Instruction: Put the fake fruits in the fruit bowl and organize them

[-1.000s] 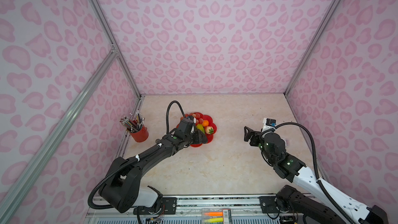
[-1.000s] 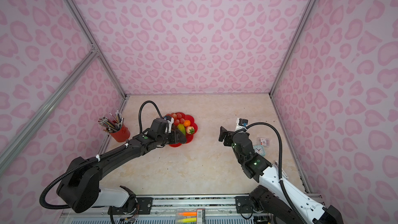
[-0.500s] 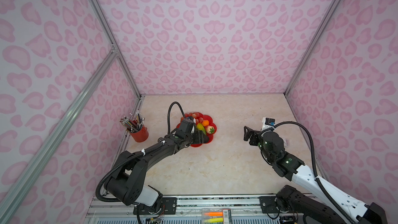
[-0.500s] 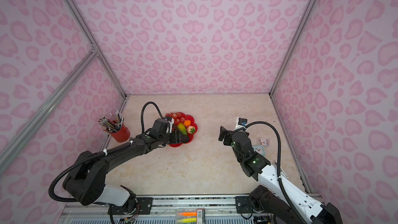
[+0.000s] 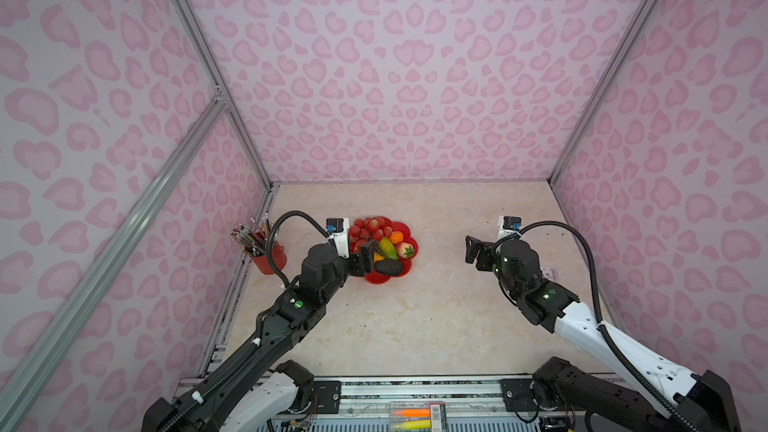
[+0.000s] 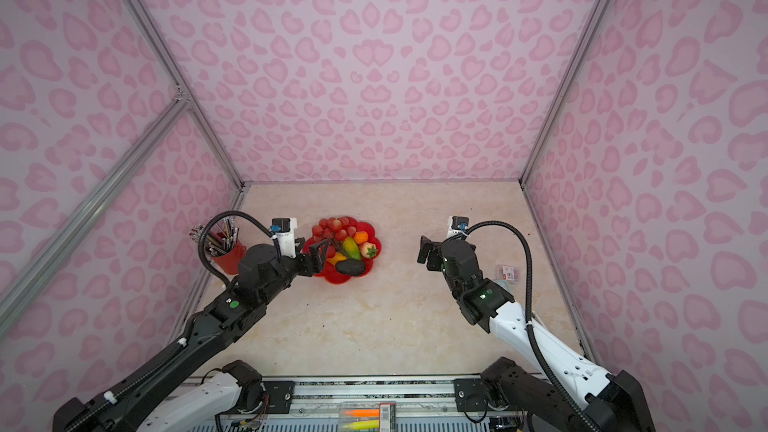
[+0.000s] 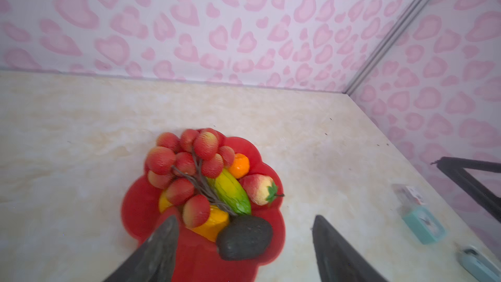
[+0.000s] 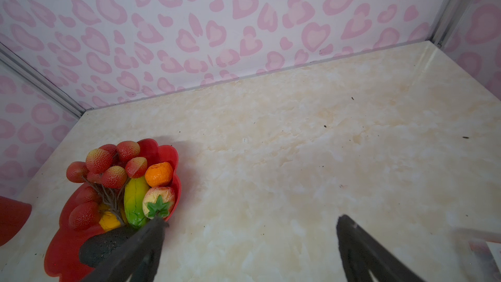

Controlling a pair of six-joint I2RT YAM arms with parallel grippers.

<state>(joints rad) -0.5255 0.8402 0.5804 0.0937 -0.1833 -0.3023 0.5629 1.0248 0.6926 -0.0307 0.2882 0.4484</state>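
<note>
The fruit bowl [image 5: 376, 279] [image 7: 141, 202], a red scalloped dish, sits left of the table's middle. In it lie a red berry bunch [image 7: 187, 155], a yellow-green oblong fruit [image 7: 230, 191], a small orange [image 7: 238, 165], a strawberry [image 7: 259, 189], a yellow-orange fruit [image 7: 212, 222] and a dark avocado [image 7: 244, 237] [image 5: 388, 268]. My left gripper [image 5: 363, 261] [image 7: 245, 218] hovers open at the bowl's near-left edge, holding nothing, its jaws well above the bowl and left of the avocado. My right gripper [image 5: 473, 253] [image 8: 250, 220] is open over bare table right of the bowl.
A red cup of pencils [image 5: 272, 257] stands by the left wall. A small teal box [image 7: 423, 221] and a packet [image 5: 548, 274] lie near the right wall behind my right arm. Pink walls close three sides; a metal rail [image 5: 415, 388] runs along the front.
My left gripper's jaws have gone from about half open to wider open at the bowl's near edge, and the arm has shifted slightly. The right arm has shifted slightly.
</note>
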